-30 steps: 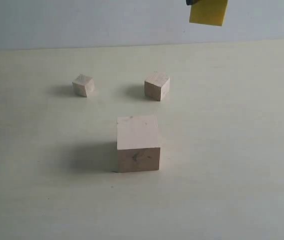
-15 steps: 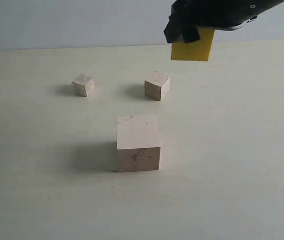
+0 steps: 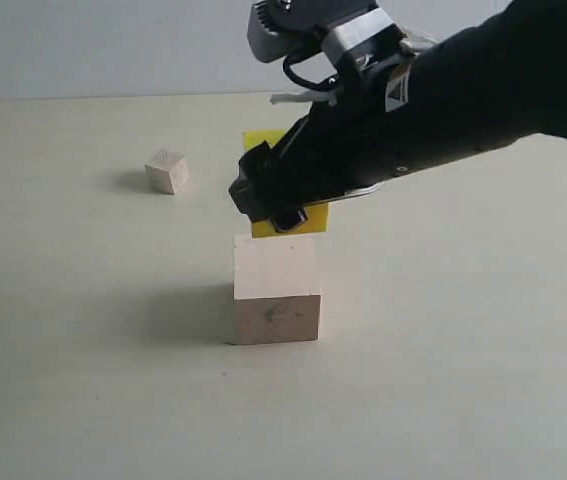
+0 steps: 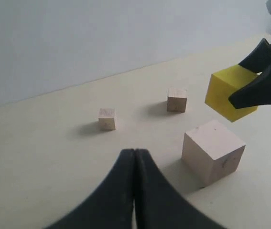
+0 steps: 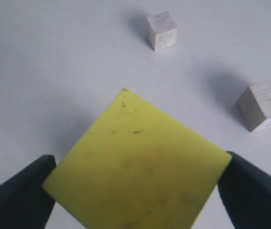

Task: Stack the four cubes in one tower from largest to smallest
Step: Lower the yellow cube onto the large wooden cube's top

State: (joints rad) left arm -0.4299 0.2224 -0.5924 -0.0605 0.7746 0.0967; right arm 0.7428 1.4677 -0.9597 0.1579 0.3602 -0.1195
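The large pale wood cube (image 3: 276, 290) (image 4: 213, 150) stands on the table. My right gripper (image 3: 275, 203) (image 5: 135, 164) is shut on the bright yellow cube (image 3: 308, 219) (image 4: 225, 93) (image 5: 137, 167), which hangs tilted just above the large cube's far top edge, apart from it. The tiny wood cube (image 3: 167, 171) (image 4: 107, 119) (image 5: 162, 30) sits far left. The medium-small wood cube (image 4: 177, 99) (image 5: 264, 105) lies behind the large one; the right arm hides it in the exterior view. My left gripper (image 4: 135, 153) is shut on nothing, held back from the cubes.
The black right arm (image 3: 463, 100) reaches in from the upper right across the back of the pale table (image 3: 443, 380). A grey wall (image 3: 83, 40) runs behind the table's far edge.
The right gripper has come down and to the left with the yellow cube, from the top of the view to just over the large cube. The wood cubes have not moved.
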